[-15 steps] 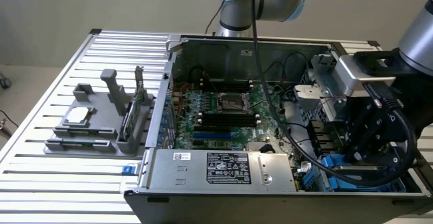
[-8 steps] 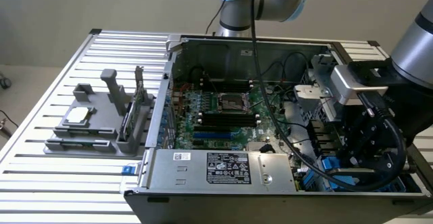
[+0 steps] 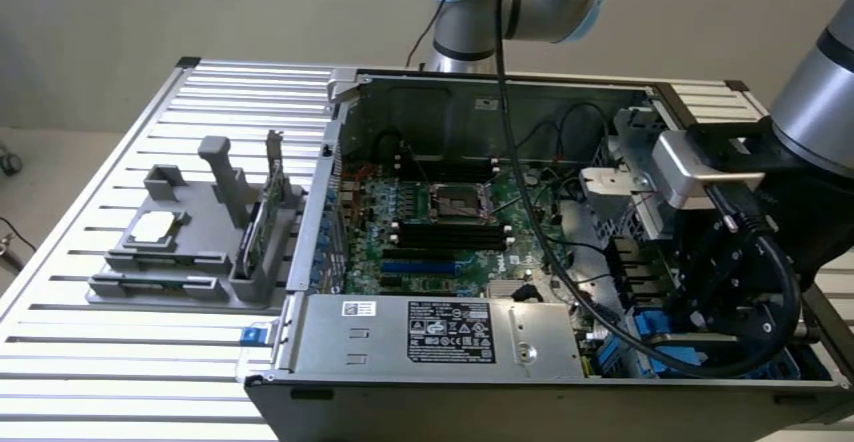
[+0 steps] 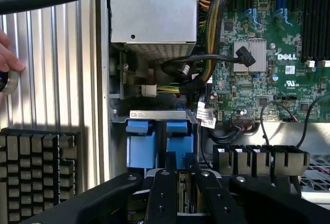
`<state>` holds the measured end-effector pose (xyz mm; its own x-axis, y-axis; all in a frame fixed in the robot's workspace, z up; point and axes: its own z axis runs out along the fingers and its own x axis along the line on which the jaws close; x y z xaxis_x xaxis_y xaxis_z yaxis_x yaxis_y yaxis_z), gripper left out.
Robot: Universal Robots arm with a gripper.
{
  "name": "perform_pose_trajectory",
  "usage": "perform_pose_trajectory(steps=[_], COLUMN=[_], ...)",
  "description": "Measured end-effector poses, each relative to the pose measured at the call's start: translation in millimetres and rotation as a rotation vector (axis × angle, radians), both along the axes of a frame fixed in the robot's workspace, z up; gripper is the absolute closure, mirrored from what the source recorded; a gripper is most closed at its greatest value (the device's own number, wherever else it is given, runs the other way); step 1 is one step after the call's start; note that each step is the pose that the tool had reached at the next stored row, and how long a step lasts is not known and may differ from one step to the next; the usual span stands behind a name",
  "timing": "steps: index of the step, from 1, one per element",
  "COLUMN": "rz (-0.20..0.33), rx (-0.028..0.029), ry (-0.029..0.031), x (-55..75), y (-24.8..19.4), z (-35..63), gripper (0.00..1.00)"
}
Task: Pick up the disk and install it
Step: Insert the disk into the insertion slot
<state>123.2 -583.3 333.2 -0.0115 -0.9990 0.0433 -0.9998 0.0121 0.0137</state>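
Beyond the gripper (image 4: 181, 171), a DELL-marked motherboard (image 4: 247, 90).

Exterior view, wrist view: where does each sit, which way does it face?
Exterior view: off the arm, high up, looking down at an angle into the open computer case on the slatted table; the arm reaches in at the exterior view's right.
Wrist view: on the wrist, looking past the hand into the case's drive corner; the hand's black body shows.
Shared: motherboard, silver power supply, slatted table.
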Motion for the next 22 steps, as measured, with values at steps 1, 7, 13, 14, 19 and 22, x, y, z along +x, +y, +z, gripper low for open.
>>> perform_pose_trajectory(steps=[1,7,13,14,19,22], rz=[0.0,0.0,0.0,0.0,0.0,0.0], rx=[0.0,-0.002,-0.0022,-0.002,-0.0019,-0.002], ry=[0.0002,0.0016,0.0016,0.0016,0.0002,-0.0009], x=[0.1,0.4,2.6,3.3,6.0,6.7], y=[-0.1,0.0,0.0,0.0,-0.1,0.0], z=[2.6,25.5,49.2,52.9,59.7,60.5], gripper=[0.78,0.78,0.78,0.78,0.78,0.78])
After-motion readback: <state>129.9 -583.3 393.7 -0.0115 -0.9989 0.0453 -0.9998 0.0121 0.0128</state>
